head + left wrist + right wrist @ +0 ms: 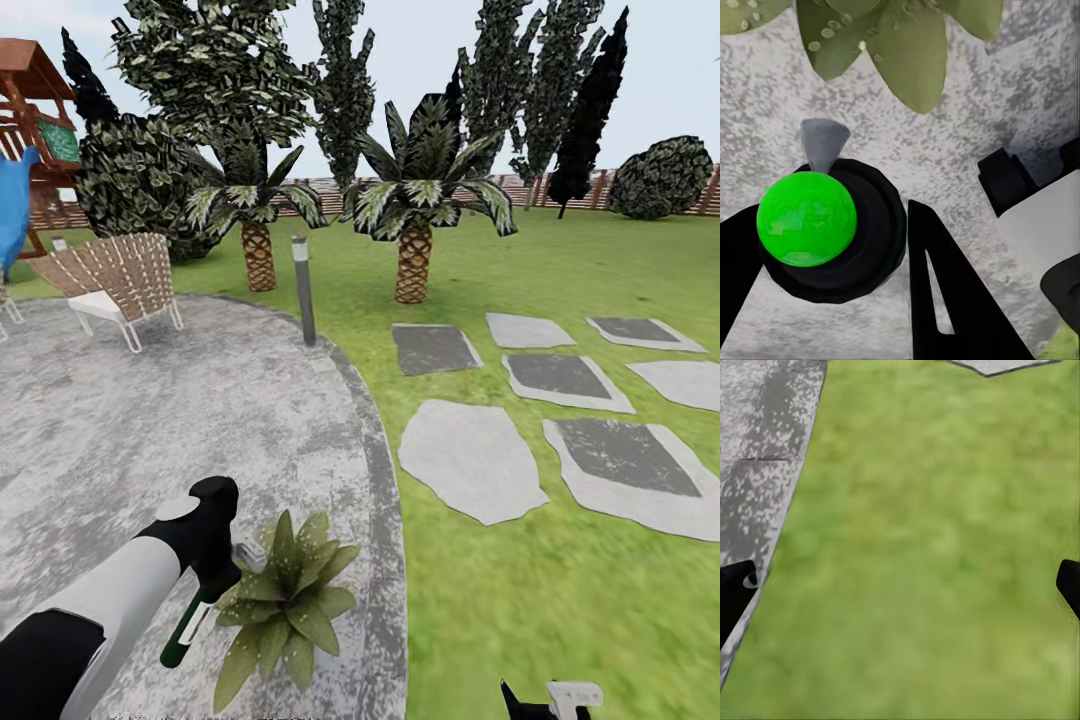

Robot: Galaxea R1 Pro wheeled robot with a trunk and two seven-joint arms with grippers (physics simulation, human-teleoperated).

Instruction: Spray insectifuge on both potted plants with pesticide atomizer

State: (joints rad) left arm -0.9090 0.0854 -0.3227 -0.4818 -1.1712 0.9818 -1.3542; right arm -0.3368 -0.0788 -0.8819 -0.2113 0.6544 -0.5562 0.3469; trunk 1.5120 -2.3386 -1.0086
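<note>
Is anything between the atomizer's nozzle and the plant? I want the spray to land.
Nothing visible does. The left hand holds the atomizer beside the plant; the wrist view shows bare patio between nozzle and leaves.

It is bright daytime, with soft, even light all over. The sky is pale and hazy. The palms throw almost no shadow on the lawn. Some stepping stones have dark middles. Far trees look jagged and blocky. Up close, the grass is smeared and blurry. The patio looks grainy and speckled. No glare shows anywhere.
</note>
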